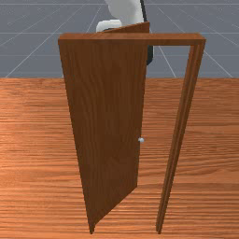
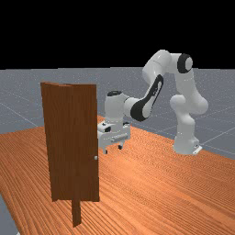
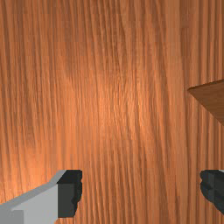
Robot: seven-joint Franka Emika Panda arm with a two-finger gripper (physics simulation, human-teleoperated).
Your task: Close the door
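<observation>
Your door (image 1: 107, 116) stands ajar in its frame (image 1: 130, 39), swung toward the arm (image 2: 186, 85).
Your gripper (image 2: 113, 149) is wide open, empty, near the door's free edge; sweep in off-line and a finger could snag that edge and push the door wider.

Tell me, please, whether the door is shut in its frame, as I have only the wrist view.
Observer: No, the door stands open, swung back from its frame.
Operator: Thank you; could you say where its knob is?
Observer: The small pale knob sits at the door's free edge.
Operator: Where is the gripper compared with that knob, please?
Observer: The gripper's fingertips hang to the far view's right of the knob.
</observation>
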